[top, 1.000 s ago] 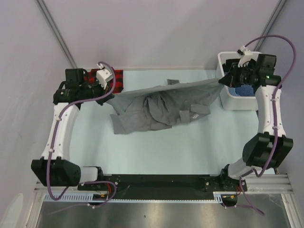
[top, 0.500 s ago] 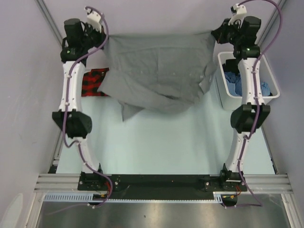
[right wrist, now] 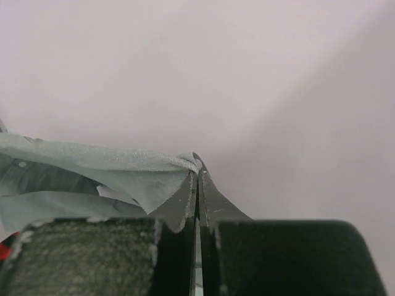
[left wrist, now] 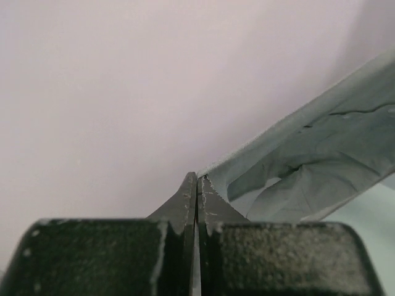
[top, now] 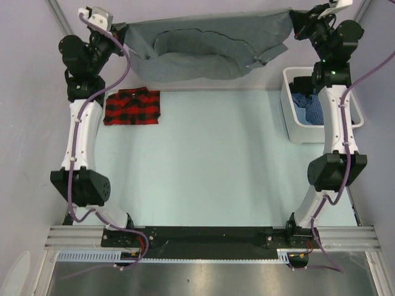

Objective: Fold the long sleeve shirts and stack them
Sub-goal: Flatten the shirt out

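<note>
Here we see both arms reaching high over the far edge of the desk [top: 216, 179], with the grey shirt [top: 210, 46] stretched between them in the air, clear of the surface. Our left tool [top: 123, 29] is pinched tight on the shirt's left corner, and our right tool [top: 292, 16] is clamped just as tightly on the right corner. In each wrist view the fingertips meet with a thin edge of grey cloth caught at their tips. The shirt hangs wide, and its lower edge sags in loose folds. The plaid shirt [top: 131, 106] lies folded flat on the desk at the far left, near the left arm. A white bin [top: 289, 123] with blue cloth [top: 308, 108] inside sits at the right edge.
</note>
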